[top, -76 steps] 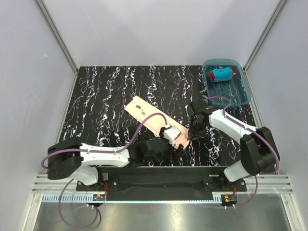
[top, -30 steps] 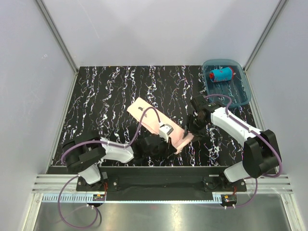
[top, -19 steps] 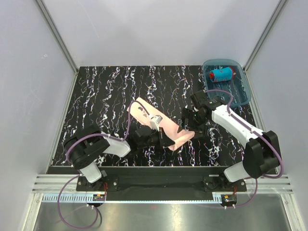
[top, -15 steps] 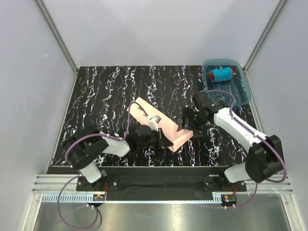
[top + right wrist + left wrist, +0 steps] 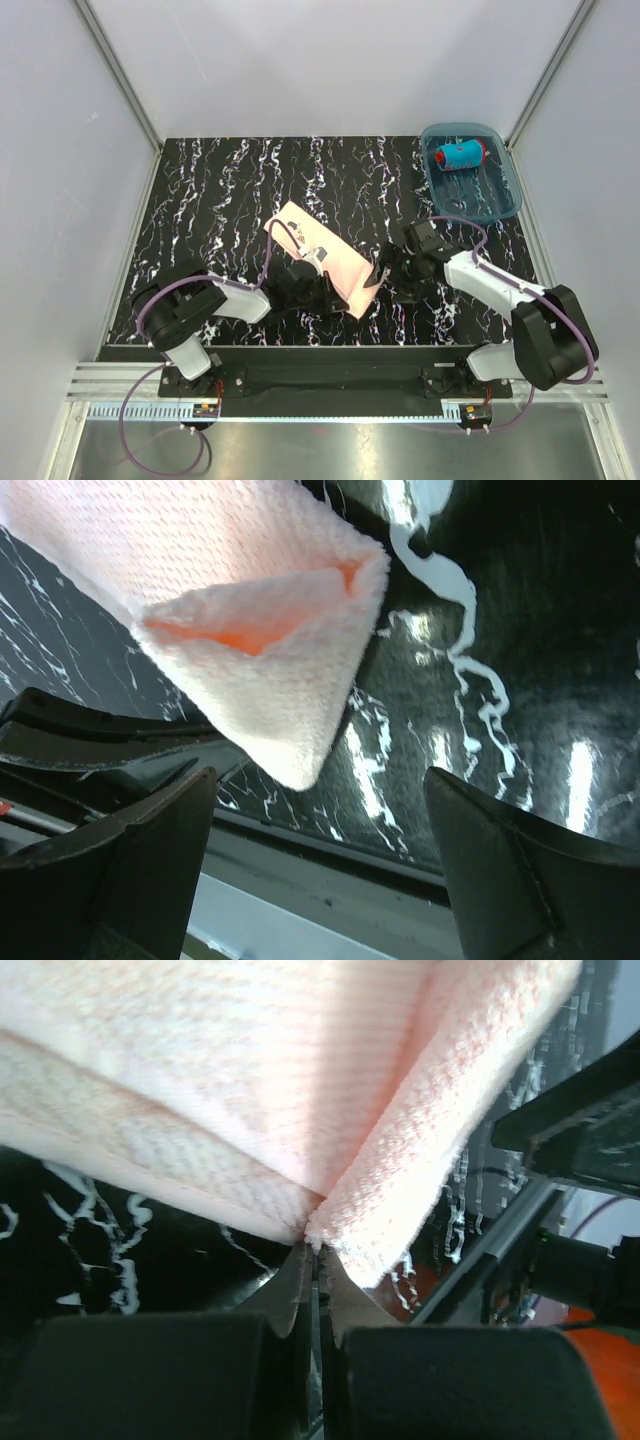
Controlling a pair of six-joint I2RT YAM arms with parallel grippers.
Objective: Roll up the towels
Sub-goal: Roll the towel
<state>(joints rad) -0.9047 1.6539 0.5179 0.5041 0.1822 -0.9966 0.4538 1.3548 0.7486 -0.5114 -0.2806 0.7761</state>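
The pale peach-pink towel (image 5: 318, 245) lies diagonally on the black marbled table, its near end folded over and raised. In the left wrist view my left gripper (image 5: 312, 1248) is shut on a pinch of that towel (image 5: 300, 1090) at the fold's edge. From above, the left gripper (image 5: 328, 288) sits against the towel's near side. My right gripper (image 5: 392, 275) stands open just right of the folded end. In its wrist view the towel's corner (image 5: 270, 700) hangs between the spread fingers (image 5: 150, 860), touching neither. The blue and red towel (image 5: 458, 155) lies rolled in the tray.
The translucent blue tray (image 5: 495, 200) stands at the back right corner of the table. Grey walls with metal rails close in the left, right and far sides. The black mounting bar (image 5: 330, 375) runs along the near edge.
The left gripper has come down and shut on the pink towel's near end. The right gripper has opened beside that end.
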